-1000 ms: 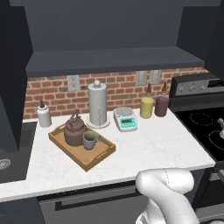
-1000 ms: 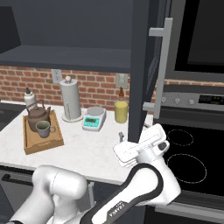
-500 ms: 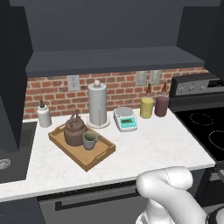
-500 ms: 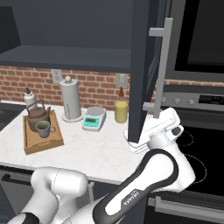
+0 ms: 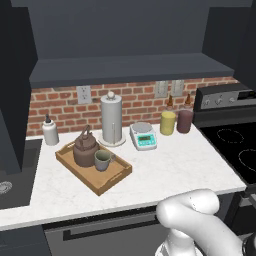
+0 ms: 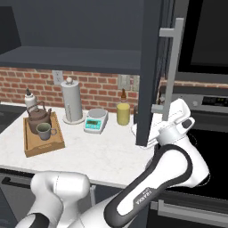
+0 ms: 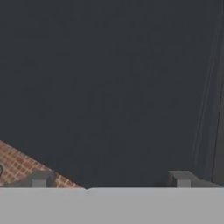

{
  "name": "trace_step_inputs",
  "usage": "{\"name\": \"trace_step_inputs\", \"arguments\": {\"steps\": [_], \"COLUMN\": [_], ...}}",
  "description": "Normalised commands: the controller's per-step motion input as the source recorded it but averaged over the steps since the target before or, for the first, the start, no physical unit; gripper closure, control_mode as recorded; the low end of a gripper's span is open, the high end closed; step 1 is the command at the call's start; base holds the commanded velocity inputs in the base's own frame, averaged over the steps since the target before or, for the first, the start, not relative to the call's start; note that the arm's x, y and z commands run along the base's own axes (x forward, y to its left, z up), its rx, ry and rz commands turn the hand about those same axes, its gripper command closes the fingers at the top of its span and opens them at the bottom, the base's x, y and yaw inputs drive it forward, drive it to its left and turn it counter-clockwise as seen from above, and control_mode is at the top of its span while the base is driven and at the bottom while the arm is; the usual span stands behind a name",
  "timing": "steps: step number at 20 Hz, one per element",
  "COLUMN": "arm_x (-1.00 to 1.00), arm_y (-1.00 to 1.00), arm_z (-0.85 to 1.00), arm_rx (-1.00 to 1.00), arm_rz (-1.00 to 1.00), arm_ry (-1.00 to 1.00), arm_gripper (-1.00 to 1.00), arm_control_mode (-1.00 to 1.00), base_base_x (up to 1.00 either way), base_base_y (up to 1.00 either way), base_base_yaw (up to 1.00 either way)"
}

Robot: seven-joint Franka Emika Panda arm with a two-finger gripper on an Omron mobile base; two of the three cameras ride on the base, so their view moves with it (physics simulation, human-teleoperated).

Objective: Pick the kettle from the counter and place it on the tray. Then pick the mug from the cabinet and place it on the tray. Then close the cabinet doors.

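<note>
Round brown kettle point(image 5: 84, 149) – wooden tray point(image 5: 93, 167).

The kettle point(image 5: 84, 149) and mug point(image 5: 102, 160) stand on the tray point(image 5: 118, 176), the mug right of the kettle.

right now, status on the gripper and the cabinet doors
Gripper open, empty, up against the right cabinet door. Door still swung out, not shut. Kettle and mug both on the tray. Nothing in the way.
</note>
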Motion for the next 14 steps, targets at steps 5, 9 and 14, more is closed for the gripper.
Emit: {"name": "trace_step_inputs", "arguments": {"steps": [5, 9, 14], "arm_x": [-0.39, -0.21, -0.07], "arm_y": [0.41, 0.82, 0.90], "arm_z": [0.60, 0.46, 0.54], "arm_rx": [-0.15, -0.20, -0.21], "arm_rz": [0.01, 0.00, 0.00], "arm_ry": [-0.10, -0.05, -0.07], "arm_gripper": [-1.00, -1.00, -1.00], "arm_control_mode": [-1.00, -1.00, -1.00], "base_base_x": [0.00, 0.00, 0.00], "base_base_y": [0.00, 0.00, 0.00], "base_base_yaw": [0.00, 0.00, 0.00]}}
